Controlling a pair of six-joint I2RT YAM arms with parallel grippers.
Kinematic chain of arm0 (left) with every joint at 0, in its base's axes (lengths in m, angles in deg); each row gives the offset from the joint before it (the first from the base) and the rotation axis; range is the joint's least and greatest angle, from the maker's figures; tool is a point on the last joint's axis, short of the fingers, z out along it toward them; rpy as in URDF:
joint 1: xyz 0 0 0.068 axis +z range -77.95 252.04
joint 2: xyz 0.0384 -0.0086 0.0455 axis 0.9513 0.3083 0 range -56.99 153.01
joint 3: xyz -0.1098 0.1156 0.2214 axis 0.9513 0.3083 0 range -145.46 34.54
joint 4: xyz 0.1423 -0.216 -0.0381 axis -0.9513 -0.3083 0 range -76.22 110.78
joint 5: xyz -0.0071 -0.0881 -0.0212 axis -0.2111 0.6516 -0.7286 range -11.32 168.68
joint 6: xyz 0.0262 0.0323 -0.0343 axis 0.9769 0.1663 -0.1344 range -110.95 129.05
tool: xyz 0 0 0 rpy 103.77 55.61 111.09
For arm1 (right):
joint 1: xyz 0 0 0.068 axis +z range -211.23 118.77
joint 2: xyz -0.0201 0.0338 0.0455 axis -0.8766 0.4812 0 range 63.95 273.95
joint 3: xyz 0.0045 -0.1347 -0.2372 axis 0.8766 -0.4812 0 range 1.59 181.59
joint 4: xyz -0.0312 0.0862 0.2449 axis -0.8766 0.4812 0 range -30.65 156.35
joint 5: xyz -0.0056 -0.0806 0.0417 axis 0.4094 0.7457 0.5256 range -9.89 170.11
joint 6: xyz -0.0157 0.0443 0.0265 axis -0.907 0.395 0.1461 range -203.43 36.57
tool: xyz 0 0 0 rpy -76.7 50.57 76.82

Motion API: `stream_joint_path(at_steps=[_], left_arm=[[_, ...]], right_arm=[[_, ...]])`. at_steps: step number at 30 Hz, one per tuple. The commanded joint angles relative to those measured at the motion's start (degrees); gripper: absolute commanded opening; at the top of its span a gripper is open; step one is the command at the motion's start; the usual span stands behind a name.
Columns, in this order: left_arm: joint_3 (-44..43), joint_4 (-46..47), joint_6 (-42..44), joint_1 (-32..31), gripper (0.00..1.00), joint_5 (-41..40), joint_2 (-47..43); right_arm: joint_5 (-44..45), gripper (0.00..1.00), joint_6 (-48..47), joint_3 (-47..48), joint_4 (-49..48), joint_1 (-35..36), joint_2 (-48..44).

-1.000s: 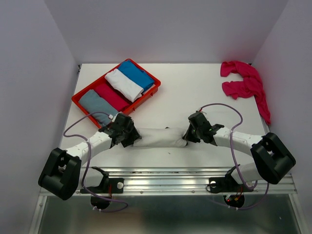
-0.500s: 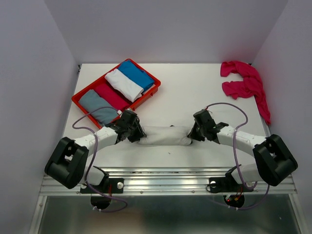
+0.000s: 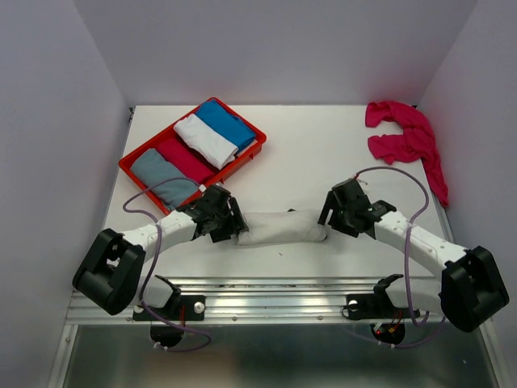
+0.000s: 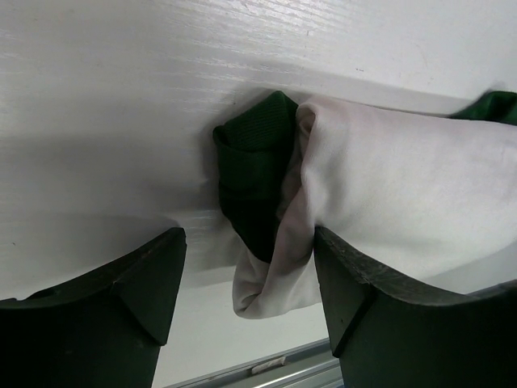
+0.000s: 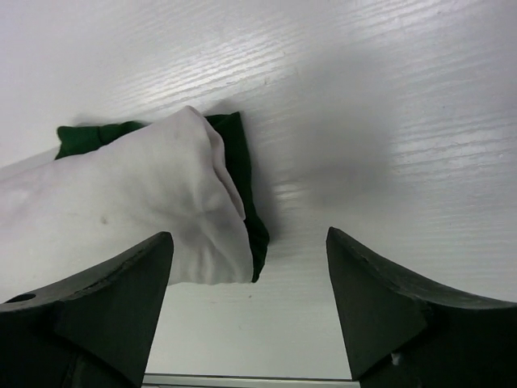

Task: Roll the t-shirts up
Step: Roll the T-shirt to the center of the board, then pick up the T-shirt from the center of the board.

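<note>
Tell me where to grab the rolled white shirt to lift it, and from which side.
Probably both ends together, from above. The rolled white t-shirt is a long soft log that may sag from one grip. The left pincer and right pincer sit open at its ends; close just inside the green folds.
</note>
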Motion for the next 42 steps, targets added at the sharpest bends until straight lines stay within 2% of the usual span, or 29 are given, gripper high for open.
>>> stream_joint_path(at_steps=[1,6,12,14,18,20,21,27,30,34,36,38,42], left_arm=[[-0.88,-0.66,0.92,-0.05,0.74,0.08,0.37],[-0.7,3.82,0.92,-0.14,0.7,3.94,3.79],[-2.28,6.99,1.27,-0.76,0.57,7.81,6.43],[-2.72,7.17,1.45,-0.67,0.45,7.91,6.79],[-3.69,6.73,1.71,-0.58,0.14,8.08,7.84],[-4.3,6.21,1.89,-0.67,0.05,7.82,8.19],[-4.65,6.03,1.98,-0.58,0.0,7.82,8.37],[-7.64,3.31,3.47,-0.58,0.0,6.24,9.51],[-9.31,0.76,4.26,-0.32,0.0,4.23,9.34],[-11.25,-2.32,6.45,0.73,0.0,2.46,9.08],[-12.12,-3.55,7.68,1.44,0.0,1.59,8.81],[-13.35,-4.43,9.09,2.14,0.0,1.05,8.9],[-15.55,-7.06,11.02,2.84,0.0,-0.7,9.34]], right_arm=[[1.96,0.84,-0.54,4.1,4.25,-0.32,-2.13],[1.44,0.89,1.13,2.26,4.87,-0.93,-2.57],[-4.45,0.9,-0.27,0.24,1.44,-3.3,-1.34],[-6.99,0.9,-0.89,-0.2,-0.05,-4.1,-0.2],[-11.57,0.88,-1.51,-2.65,-3.39,-8.04,1.21],[-14.38,0.86,-1.51,-4.06,-5.15,-9.1,1.56],[-15.08,0.83,-1.59,-4.5,-5.68,-9.11,1.65],[-17.9,0.7,-1.42,-6.26,-9.72,-9.72,4.37],[-18.52,0.6,-0.89,-7.76,-12.88,-9.72,6.31],[-18.95,0.36,-0.45,-10.13,-17.98,-9.72,7.45],[-21.84,0.12,-0.01,-11.44,-21.84,-9.72,8.59],[-25.0,0.01,0.43,-12.59,-26.13,-9.72,9.21],[-25.55,0.01,0.87,-12.42,-27.39,-9.72,8.6]])
